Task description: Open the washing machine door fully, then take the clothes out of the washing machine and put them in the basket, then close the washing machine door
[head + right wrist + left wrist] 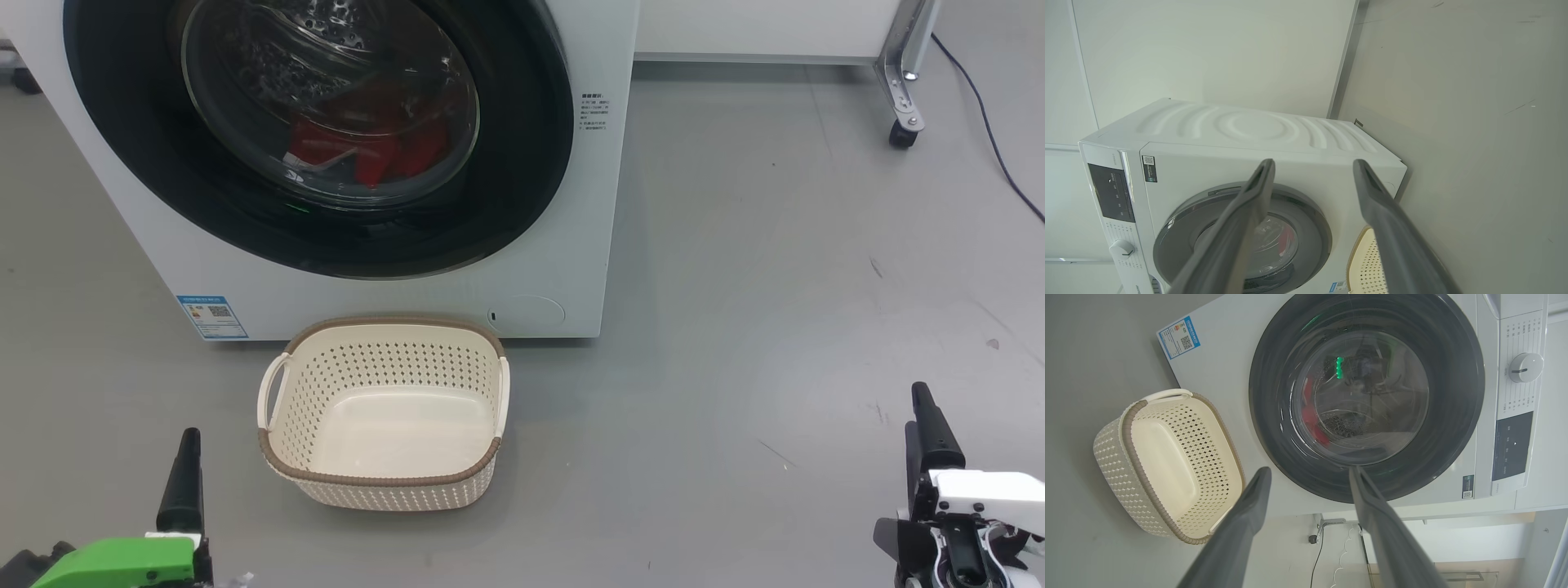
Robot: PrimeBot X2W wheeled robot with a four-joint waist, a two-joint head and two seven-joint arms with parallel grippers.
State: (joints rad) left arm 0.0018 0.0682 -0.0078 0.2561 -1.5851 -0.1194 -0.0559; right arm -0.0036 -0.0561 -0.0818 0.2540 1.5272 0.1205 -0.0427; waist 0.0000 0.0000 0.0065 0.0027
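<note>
The left gripper (1309, 473) and right gripper (1313, 163) hang empty, fingers spread apart, well short of the washing machine (571, 269). Ahead, the washing machine door (522, 163) is shut, red clothes (384, 143) behind its glass. The basket (384, 322) sits between, nearer the left gripper, likely placed to receive them.
</note>
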